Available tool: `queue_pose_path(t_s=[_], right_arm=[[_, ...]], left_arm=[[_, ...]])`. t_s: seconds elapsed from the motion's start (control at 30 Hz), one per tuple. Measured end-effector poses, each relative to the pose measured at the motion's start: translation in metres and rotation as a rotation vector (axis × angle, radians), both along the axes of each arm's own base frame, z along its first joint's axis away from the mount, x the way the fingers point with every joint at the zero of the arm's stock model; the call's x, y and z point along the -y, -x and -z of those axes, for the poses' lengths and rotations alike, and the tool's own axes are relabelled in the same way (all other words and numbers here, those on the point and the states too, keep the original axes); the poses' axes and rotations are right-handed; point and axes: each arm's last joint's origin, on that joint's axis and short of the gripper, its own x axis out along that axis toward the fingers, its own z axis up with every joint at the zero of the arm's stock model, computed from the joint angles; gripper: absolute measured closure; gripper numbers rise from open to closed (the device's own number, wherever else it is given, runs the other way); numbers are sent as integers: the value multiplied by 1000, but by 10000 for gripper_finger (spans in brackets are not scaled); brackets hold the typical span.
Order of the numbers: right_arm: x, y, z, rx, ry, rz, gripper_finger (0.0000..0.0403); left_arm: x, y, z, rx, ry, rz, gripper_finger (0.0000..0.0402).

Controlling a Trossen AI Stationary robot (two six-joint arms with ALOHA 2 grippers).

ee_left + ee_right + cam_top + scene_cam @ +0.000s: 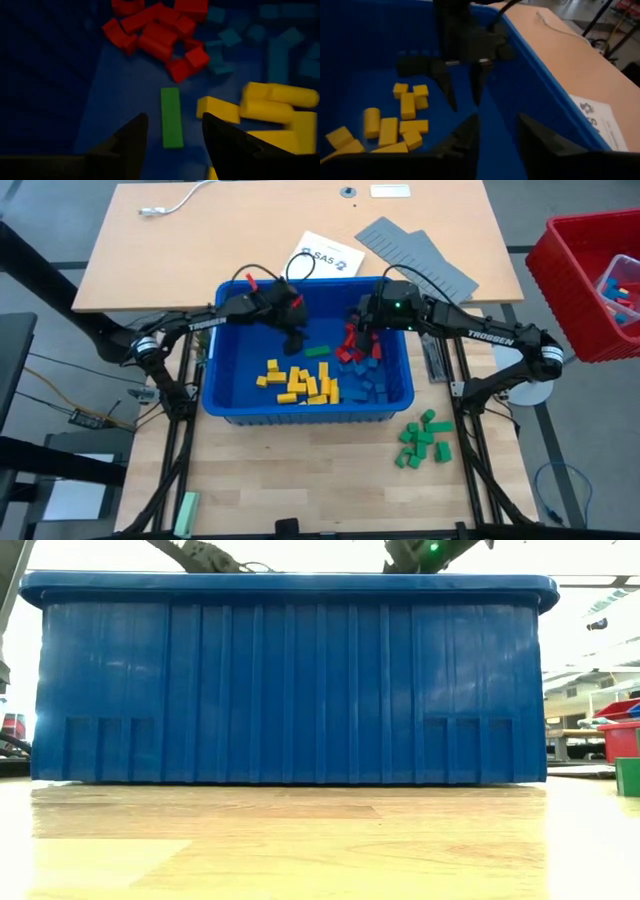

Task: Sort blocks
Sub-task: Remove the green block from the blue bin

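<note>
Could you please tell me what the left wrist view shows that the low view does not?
Only the left wrist view shows the open left gripper above a green block, with red blocks and yellow blocks nearby. Only the low view shows the bin's outer wall and the wooden table. Both show the blue bin.

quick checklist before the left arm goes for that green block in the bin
1. Left gripper open, nothing between its fingers: ok.
2. Green block lies flat on the bin floor, lined up with the gap between the fingers: ok.
3. Space round it: yellow blocks lie close on one side, apart from it: ok.
4. Red blocks lie beyond it, not touching: ok.
5. Right gripper above the blue bin, empty, near the left one: not ok, crowding risk.
6. Green pile on the table outside the bin, ready for the drop: ok.
</note>
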Motion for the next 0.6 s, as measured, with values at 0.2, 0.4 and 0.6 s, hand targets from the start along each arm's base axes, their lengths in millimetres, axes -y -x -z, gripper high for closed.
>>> queue_pose_path(t_s=[0.2, 0.4, 0.6], right_arm=[[4, 2, 0, -7, 21, 41, 250], [3, 1, 0, -7, 20, 36, 243], [3, 2, 1, -16, 17, 36, 245]], left_arm=[[2, -14, 51, -56, -12, 7, 204], [-1, -34, 95, -162, 0, -4, 204], [-9, -47, 113, -185, 13, -29, 204]])
